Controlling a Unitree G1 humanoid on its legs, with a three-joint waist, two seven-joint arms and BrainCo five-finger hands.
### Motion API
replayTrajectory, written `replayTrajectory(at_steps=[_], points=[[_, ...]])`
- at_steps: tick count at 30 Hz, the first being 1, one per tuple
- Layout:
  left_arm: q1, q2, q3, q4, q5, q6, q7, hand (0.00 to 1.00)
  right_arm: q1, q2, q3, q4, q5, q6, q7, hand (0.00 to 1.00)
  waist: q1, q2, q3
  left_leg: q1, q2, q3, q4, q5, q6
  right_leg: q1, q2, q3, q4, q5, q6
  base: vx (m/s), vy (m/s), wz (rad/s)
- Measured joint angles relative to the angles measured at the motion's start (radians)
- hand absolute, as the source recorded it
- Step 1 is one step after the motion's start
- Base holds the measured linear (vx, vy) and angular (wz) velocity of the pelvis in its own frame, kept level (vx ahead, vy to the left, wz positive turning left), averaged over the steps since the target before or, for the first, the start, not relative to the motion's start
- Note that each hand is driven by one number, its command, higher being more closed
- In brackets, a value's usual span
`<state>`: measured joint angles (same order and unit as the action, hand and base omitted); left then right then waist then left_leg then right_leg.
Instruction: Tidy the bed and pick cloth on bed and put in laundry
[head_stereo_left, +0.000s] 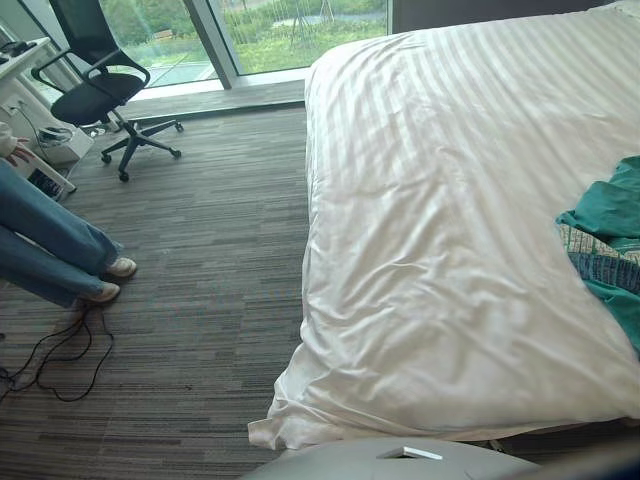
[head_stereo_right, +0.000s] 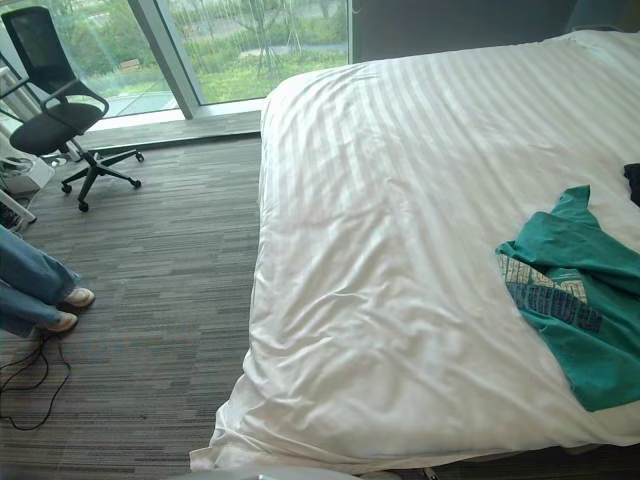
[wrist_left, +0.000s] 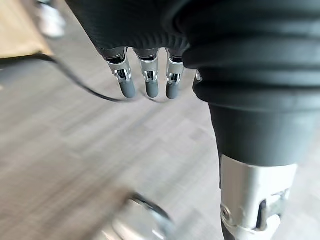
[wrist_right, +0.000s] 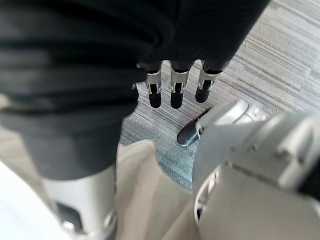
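Observation:
A green cloth (head_stereo_right: 580, 290) with a printed patch lies spread on the right side of the bed, near its front edge; in the left eye view the cloth (head_stereo_left: 615, 245) is cut off by the frame's right edge. The bed (head_stereo_right: 400, 200) is covered by a white striped duvet, lightly creased, with a corner drooping toward the floor at the front left. My left hand (wrist_left: 151, 85) hangs above the carpet with straight fingers and holds nothing. My right hand (wrist_right: 175, 92) also hangs with straight fingers above the carpet, holding nothing.
A black office chair (head_stereo_left: 100, 90) stands by the window at the back left. A person's legs (head_stereo_left: 50, 245) in jeans stand on the carpet at the left, beside a desk (head_stereo_left: 20, 60). A small dark item (head_stereo_right: 632, 185) lies at the bed's right edge.

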<state>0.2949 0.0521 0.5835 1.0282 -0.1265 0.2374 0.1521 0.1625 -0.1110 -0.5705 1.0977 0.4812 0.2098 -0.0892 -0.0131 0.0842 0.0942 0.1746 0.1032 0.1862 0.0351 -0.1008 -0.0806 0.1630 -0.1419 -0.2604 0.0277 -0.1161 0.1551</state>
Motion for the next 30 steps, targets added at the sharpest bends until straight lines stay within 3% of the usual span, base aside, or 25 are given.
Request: replayTrajectory(at_steps=[3,7,8,10,13,17,20,22,24,27,30], points=[[-0.047,-0.004,-0.174,-0.062,-0.001,-0.12,-0.082,0.0,-0.012,0.016,0.002,-0.002,0.059,-0.013,-0.036,0.0,0.002,-0.012,0.005,-0.004,-0.002,0.025,-0.002,0.001,0.001,0.0,0.003,0.008,-0.038,0.038,0.0,-0.01,0.008,-0.16],[-0.095,-0.005,-0.304,-0.09,-0.023,-0.194,-0.114,0.0,-0.012,0.036,0.005,-0.003,0.147,-0.031,-0.088,0.0,-0.001,-0.033,0.01,-0.008,-0.007,0.052,-0.003,0.001,0.001,-0.003,0.001,0.036,-0.067,0.07,0.002,-0.02,0.015,-0.26],[-0.109,-0.004,-0.34,-0.099,-0.042,-0.209,-0.123,0.0,-0.011,0.044,0.005,-0.003,0.178,-0.043,-0.113,1.0,-0.002,-0.04,0.014,-0.012,-0.007,0.062,-0.002,0.001,0.001,-0.012,0.001,0.048,-0.074,0.08,0.001,-0.08,0.006,-0.37],[-0.13,-0.004,-0.375,-0.103,-0.06,-0.215,-0.125,0.0,-0.008,0.057,0.005,-0.015,0.207,-0.067,-0.147,1.0,-0.008,-0.05,0.021,-0.016,-0.007,0.083,-0.002,0.001,0.001,-0.018,0.003,0.06,-0.092,0.099,0.001,-0.1,-0.01,-0.31],[-0.134,-0.002,-0.393,-0.103,-0.091,-0.202,-0.121,0.0,0.016,0.073,0.001,-0.123,0.197,-0.146,-0.232,1.0,-0.026,-0.072,0.033,-0.016,-0.008,0.108,-0.002,0.001,0.001,-0.033,0.004,0.086,-0.098,0.111,-0.002,-0.1,-0.023,-0.25],[-0.121,0.007,-0.409,-0.115,-0.141,-0.173,-0.101,0.0,0.078,0.071,-0.021,-0.518,0.051,-0.27,-0.398,1.0,-0.03,-0.072,0.033,-0.016,-0.008,0.137,-0.007,0.0,0.001,-0.056,0.003,0.112,-0.098,0.124,-0.001,-0.15,-0.032,-0.26],[-0.093,0.01,-0.404,-0.125,-0.169,-0.176,-0.1,0.0,0.081,0.07,-0.089,-0.785,-0.064,-0.318,-0.458,1.0,-0.038,-0.071,0.027,-0.018,0.002,0.138,-0.037,-0.007,-0.004,-0.075,0.02,0.112,-0.098,0.13,-0.004,-0.17,-0.048,-0.01],[-0.066,0.017,-0.403,-0.135,-0.167,-0.184,-0.1,0.0,0.079,0.069,-0.096,-0.937,-0.13,-0.328,-0.458,1.0,-0.036,-0.07,0.024,-0.017,0.013,0.139,-0.043,-0.019,-0.008,-0.08,0.033,0.113,-0.1,0.138,-0.015,-0.15,-0.044,-0.09],[-0.029,0.021,-0.403,-0.137,-0.167,-0.187,-0.1,0.0,0.069,0.065,-0.082,-1.076,-0.186,-0.343,-0.419,1.0,-0.033,-0.076,0.021,-0.019,0.017,0.15,-0.041,-0.02,-0.008,-0.082,0.037,0.122,-0.104,0.142,-0.021,-0.16,-0.048,-0.17],[0.002,0.028,-0.405,-0.116,-0.165,-0.188,-0.098,0.0,0.066,0.005,-0.001,-1.276,-0.211,-0.366,-0.284,1.0,-0.031,-0.08,0.02,-0.021,0.019,0.147,-0.055,-0.023,-0.011,-0.086,0.036,0.124,-0.109,0.14,-0.039,-0.12,-0.054,-0.04],[0.001,0.041,-0.412,-0.089,-0.153,-0.189,-0.099,0.0,-0.026,-0.158,0.218,-1.347,-0.172,-0.374,-0.039,1.0,-0.031,-0.091,0.013,-0.028,0.014,0.128,-0.07,-0.002,-0.012,-0.089,0.034,0.108,-0.108,0.141,-0.047,-0.03,-0.027,0.12]])
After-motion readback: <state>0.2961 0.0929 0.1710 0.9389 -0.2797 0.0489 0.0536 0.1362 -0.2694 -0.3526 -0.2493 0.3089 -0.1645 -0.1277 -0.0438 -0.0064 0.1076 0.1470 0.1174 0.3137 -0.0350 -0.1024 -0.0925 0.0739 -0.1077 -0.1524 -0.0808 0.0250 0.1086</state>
